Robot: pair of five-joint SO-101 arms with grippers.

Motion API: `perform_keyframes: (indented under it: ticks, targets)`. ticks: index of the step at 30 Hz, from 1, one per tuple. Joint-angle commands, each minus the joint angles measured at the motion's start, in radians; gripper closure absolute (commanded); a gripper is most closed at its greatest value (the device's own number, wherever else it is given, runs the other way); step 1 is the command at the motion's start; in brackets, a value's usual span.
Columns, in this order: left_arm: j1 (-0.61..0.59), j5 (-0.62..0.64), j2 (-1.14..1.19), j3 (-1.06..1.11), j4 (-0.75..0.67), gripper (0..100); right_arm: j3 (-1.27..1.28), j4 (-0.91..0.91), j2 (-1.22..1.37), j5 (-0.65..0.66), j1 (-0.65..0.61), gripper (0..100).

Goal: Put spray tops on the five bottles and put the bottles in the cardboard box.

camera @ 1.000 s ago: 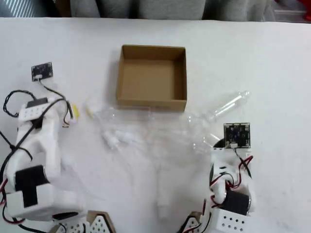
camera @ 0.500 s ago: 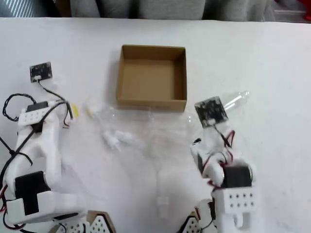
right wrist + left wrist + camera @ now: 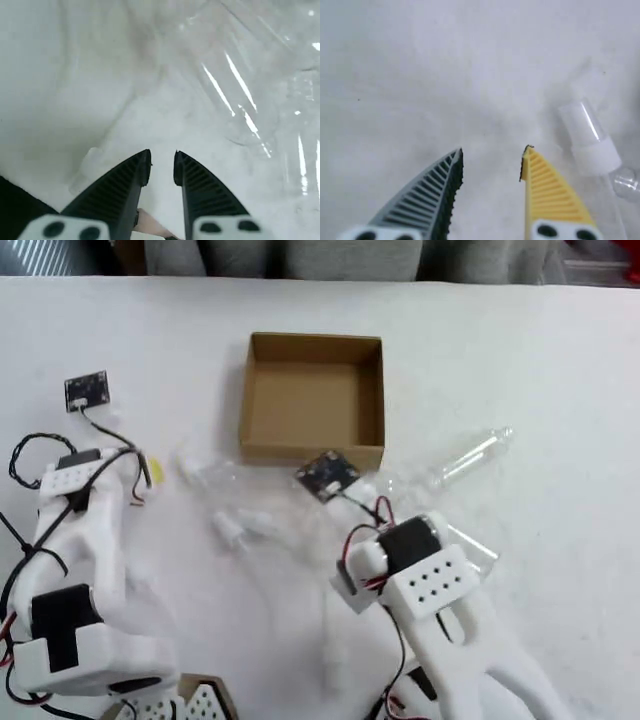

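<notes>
Right jaws just short of bottles (image 3: 235, 95)

Standing here, I can't read a single word, number or label anywhere on the bench (image 3: 560, 360). The small dark circuit board (image 3: 86, 389) near the bench's left edge and the second one (image 3: 327, 476), just in front of the cardboard box (image 3: 313, 453), may carry print, but it is too small to tell. The box's brown walls look plain.

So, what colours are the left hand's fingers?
Left hand: one grey, one yellow; left wrist view.
</notes>
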Motion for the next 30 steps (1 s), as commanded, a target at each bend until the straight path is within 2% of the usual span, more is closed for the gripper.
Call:
perform_keyframes:
  ticks: [1,4,13,20,23,30]
  targets:
    - [0.019,-0.006,-0.004,-0.061,-0.021,80,-0.011,-0.024,0.03,-0.006,-0.093,93.5]
    - [0.019,-0.006,-0.002,-0.064,-0.021,80,-0.011,-0.041,0.081,-0.006,-0.139,93.5]
    - [0.021,-0.006,-0.002,-0.064,-0.061,80,0.089,-0.234,0.243,-0.006,-0.14,93.5]
    - [0.015,-0.006,-0.002,-0.063,-0.061,80,0.104,-0.292,0.283,-0.014,-0.145,93.5]
    - [0.015,-0.006,-0.002,-0.061,-0.061,80,0.118,-0.325,0.323,-0.072,-0.142,93.5]
    - [0.015,-0.006,-0.001,-0.06,-0.057,80,0.124,-0.36,0.386,-0.069,-0.139,93.6]
